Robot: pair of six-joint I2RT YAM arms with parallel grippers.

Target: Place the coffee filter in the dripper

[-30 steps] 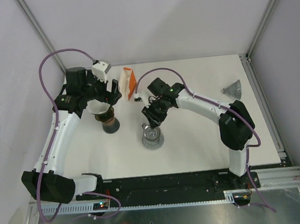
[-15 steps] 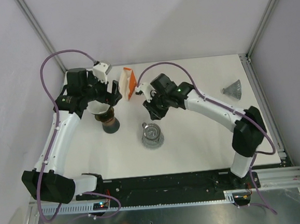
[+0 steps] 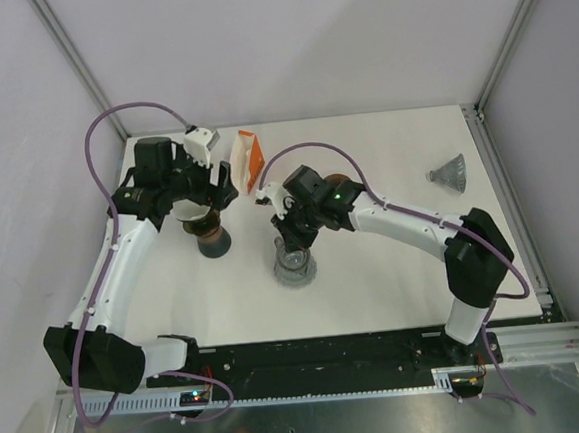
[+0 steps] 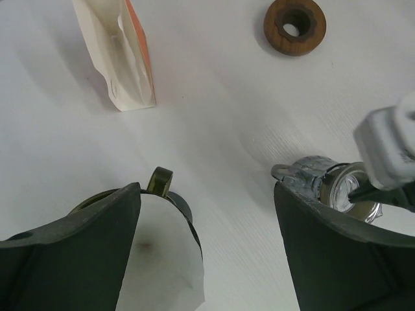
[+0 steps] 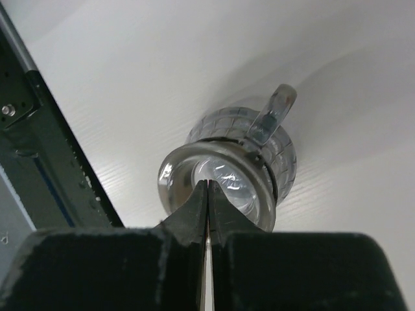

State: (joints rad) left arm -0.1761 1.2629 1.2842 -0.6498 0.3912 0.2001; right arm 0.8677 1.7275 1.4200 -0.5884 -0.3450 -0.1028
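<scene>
A white desk carries everything. A white-and-orange packet stands toward 11 o'clock from the desk's middle, its mouth open. A clear, ribbed glass vessel with a handle sits just off the middle at about 7 o'clock; seen from the right wrist, the handle leaves its rim at 1 o'clock. A small grey cone lies well apart near the 3 o'clock edge. From the left wrist, a brown wooden ring with a notched hole lies flat at 1 o'clock.
</scene>
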